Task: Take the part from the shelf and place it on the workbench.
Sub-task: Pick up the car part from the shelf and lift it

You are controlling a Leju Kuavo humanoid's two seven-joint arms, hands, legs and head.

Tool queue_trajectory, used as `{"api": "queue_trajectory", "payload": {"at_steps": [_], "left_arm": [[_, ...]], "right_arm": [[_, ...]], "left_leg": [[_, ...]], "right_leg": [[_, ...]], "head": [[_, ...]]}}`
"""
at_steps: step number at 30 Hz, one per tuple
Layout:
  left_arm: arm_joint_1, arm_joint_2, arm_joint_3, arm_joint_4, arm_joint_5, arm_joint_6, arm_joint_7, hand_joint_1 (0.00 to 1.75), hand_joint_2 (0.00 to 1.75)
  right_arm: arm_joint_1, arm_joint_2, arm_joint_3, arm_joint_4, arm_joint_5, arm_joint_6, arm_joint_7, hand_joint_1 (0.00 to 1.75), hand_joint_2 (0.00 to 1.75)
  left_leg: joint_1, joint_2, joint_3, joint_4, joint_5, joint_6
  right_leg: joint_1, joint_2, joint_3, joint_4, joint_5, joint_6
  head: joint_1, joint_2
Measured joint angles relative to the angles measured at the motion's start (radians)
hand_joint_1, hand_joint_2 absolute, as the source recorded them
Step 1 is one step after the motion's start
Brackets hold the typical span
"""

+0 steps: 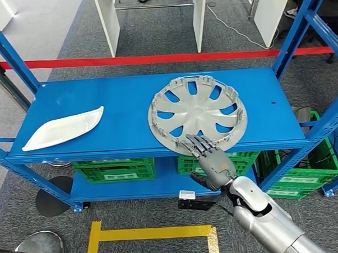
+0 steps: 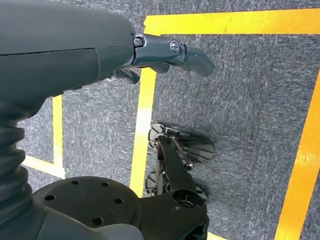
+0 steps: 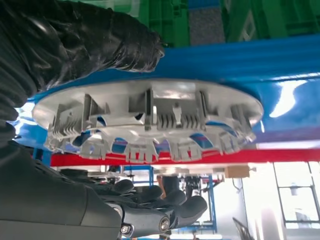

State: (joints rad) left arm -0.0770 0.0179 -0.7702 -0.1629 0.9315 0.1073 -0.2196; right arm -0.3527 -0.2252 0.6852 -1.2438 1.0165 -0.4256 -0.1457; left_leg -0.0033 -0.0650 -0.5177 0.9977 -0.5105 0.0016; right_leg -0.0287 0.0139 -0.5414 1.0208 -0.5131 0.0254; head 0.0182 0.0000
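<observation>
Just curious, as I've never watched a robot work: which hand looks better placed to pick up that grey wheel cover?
The right hand: its fingers already reach over the wheel cover's near edge on the blue shelf. The left hand hangs over the floor.

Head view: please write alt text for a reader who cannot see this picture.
A robot hand, the right one, reaches over the near rim of a grey wheel cover lying flat on a blue shelf, fingers spread above it. A white curved part lies further left on the same shelf, and green crates sit below.
</observation>
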Motion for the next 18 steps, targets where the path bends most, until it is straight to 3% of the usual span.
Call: {"api": "queue_trajectory", "payload": {"at_steps": [18], "left_arm": [[-0.007,0.001,-0.001,0.000,-0.015,-0.006,0.005,0.00,1.75]], "right_arm": [[-0.099,0.045,0.000,0.205,-0.031,0.016,0.001,0.00,1.75]], "left_leg": [[0.000,0.000,0.000,0.000,0.000,0.000]], "right_leg": [[0.000,0.000,0.000,0.000,0.000,0.000]], "head": [[0.000,0.000]]}}
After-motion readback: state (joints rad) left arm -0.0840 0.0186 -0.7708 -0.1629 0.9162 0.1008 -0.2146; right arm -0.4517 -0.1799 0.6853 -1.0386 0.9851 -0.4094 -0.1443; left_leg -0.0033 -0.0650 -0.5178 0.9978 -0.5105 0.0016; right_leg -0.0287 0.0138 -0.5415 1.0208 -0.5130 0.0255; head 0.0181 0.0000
